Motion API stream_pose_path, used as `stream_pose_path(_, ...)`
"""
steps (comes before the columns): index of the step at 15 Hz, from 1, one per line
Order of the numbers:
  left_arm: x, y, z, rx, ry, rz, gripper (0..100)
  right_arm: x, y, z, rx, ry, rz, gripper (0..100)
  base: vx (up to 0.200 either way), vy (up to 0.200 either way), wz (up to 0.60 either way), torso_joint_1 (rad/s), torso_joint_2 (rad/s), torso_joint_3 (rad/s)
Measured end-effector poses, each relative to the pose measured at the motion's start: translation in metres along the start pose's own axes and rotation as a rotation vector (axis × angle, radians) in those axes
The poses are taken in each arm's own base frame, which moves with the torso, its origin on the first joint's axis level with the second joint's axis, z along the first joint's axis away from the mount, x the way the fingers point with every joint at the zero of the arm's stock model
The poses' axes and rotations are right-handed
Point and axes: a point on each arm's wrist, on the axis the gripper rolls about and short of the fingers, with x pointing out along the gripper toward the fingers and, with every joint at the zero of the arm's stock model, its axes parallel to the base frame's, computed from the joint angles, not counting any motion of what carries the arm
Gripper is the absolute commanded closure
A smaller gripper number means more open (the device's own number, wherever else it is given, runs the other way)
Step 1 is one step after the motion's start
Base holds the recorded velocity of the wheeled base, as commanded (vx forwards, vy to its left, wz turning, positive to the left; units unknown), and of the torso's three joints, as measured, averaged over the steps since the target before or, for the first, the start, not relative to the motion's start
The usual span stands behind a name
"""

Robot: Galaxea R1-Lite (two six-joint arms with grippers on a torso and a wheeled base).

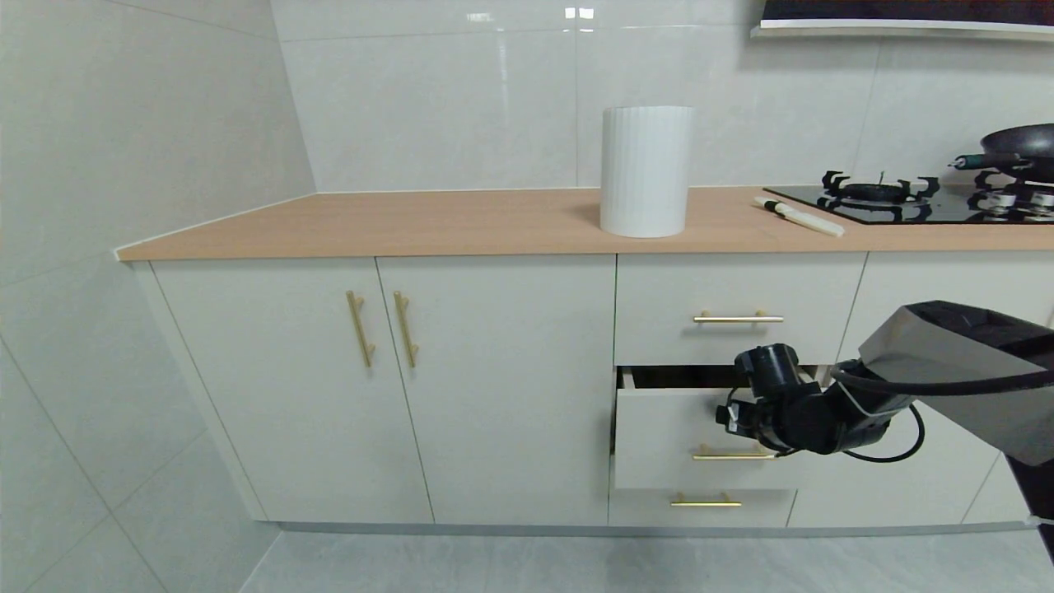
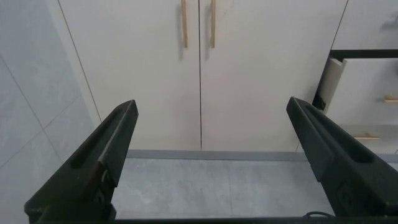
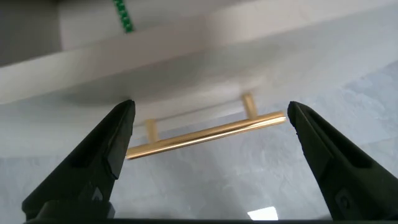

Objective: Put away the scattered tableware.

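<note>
A white utensil with a dark end (image 1: 799,216) lies on the wooden countertop (image 1: 461,222) beside the stove. A tall white ribbed holder (image 1: 645,170) stands upright on the counter to its left. Below, the middle drawer (image 1: 659,436) is pulled partly out. My right gripper (image 1: 729,416) is at that drawer's front, just above its gold handle (image 1: 725,454). In the right wrist view the right gripper (image 3: 210,112) is open, and the gold handle (image 3: 205,134) lies across the gap ahead of its fingers. My left gripper (image 2: 211,106) hangs open and holds nothing, low in front of the cabinet doors (image 2: 199,68).
A black gas hob (image 1: 914,202) with a dark pan (image 1: 1017,148) occupies the counter's right end. Something green (image 3: 122,15) shows inside the open drawer. Shut drawers sit above (image 1: 737,317) and below (image 1: 704,501) it. Tiled walls close the left side.
</note>
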Motion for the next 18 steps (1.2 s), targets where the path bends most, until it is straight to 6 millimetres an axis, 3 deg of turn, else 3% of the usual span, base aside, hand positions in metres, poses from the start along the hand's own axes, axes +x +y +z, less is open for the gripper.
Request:
stream_pose_path(8,0.000,0.000,0.000,0.000,0.000,0.000,0,0.026,-0.005,0.014,0.125,-0.041,-0.010,0,0.000,0.000,0.00,0.000,0.00,0.000)
stream_pose_path(18,0.000,0.000,0.000,0.000,0.000,-0.001,0,0.044,-0.015,0.031,0.251,-0.070,-0.029,0,0.000,0.000,0.00,0.000,0.00,0.000)
